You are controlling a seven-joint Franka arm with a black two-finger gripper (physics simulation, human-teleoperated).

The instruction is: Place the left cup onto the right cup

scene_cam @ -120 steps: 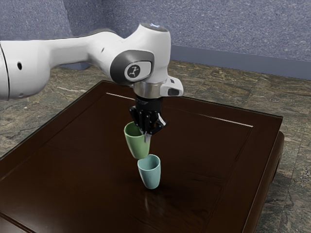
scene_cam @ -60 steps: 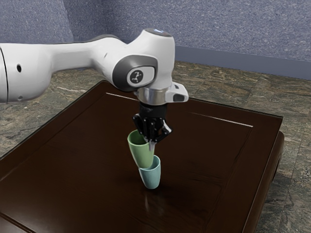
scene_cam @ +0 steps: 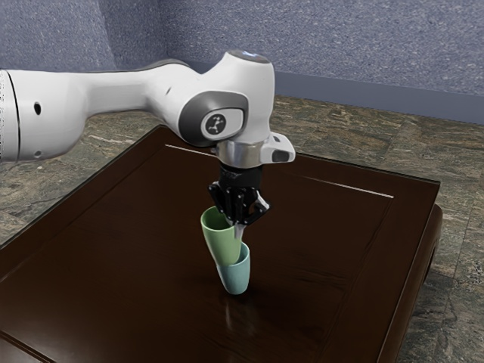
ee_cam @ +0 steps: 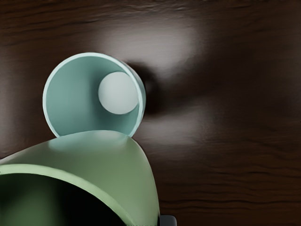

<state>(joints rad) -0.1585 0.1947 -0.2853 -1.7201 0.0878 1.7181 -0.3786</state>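
So here's where it's at: the green cup [scene_cam: 221, 237] is hanging off the bench [scene_cam: 340, 227], with the jaws pinching its rim wall on the side toward the exterior view's right, one finger inside the mouth and one outside as far as I can tell. That off-centre rim grab is probably why the cup hangs crooked instead of straight. Its long axis leans, with the open mouth up and tipped toward the exterior view's left, and the base pointing down and to the right into the mouth of the teal cup [scene_cam: 236, 277]. The teal one stands upright on the bench, opening straight up, so it's basically a socket waiting for the green one. From the wrist view the teal cup [ee_cam: 80, 101] has most of its inside and pale bottom visible, and the green cup's wall [ee_cam: 101, 165] only overlaps the part of the rim nearest the hand. So I'd call it started but not seated; the base looks to be at or just inside the lip, and I can't tell if they're touching. My guess is that it needs to line up more before letting go, or it'll tip the teal one.
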